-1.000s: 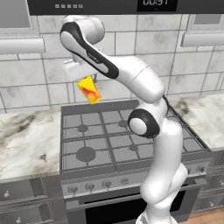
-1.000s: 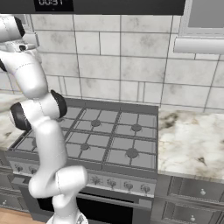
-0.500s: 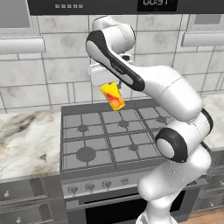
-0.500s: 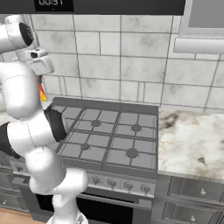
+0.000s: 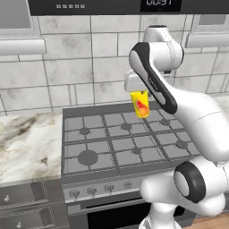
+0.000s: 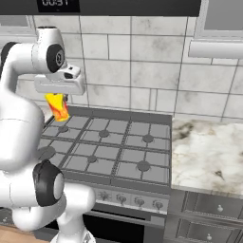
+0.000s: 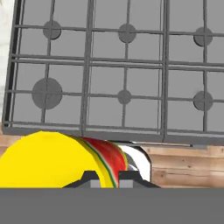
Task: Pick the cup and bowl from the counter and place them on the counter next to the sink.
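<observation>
My gripper is shut on the cup, a small yellow cup with a red-orange pattern. It hangs tilted in the air over the back of the grey gas stove. From the right base view, the cup sits under the gripper above the stove's back left corner. In the hand view the cup bulges between the two fingertips of the gripper, with the stove grates far below. The bowl and the sink are out of view.
White marble counter flanks the stove on its left and on its right. A tiled wall and a range hood stand behind and above the stove. Wooden floor shows in front of the stove.
The arm has swung to the right with the cup in its grip, from the stove's left side to above the stove's back middle. The base has stayed put.
</observation>
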Tool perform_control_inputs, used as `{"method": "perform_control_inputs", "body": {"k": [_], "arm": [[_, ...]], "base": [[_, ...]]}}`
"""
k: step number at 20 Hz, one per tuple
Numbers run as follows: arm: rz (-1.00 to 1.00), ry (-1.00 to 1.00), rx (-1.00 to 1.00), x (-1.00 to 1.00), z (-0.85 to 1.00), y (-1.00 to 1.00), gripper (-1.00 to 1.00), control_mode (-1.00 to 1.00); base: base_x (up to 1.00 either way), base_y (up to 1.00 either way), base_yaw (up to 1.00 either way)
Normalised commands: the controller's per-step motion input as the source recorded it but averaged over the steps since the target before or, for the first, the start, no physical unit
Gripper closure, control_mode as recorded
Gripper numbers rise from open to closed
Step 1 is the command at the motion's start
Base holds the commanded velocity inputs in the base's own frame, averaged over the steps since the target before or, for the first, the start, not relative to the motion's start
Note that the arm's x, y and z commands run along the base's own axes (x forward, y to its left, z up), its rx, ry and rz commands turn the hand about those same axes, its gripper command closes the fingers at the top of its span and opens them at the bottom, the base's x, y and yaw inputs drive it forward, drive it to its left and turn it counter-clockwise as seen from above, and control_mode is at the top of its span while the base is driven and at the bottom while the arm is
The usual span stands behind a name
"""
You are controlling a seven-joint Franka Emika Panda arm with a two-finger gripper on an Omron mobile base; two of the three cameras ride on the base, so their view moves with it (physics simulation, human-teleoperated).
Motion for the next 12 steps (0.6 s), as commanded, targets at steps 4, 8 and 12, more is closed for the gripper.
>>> {"method": "perform_control_inputs", "body": {"k": [4,8,12], "arm": [[0.22,0.00,0.09,-0.11,0.00,-0.41,1.00,-1.00],[0.25,0.03,0.01,-0.18,0.00,-0.38,1.00,-1.00],[0.26,0.04,0.00,-0.31,-0.10,-0.13,1.00,-1.00]], "base": [[0.00,0.00,0.00],[0.00,0.00,0.00],[0.00,0.00,0.00]]}}
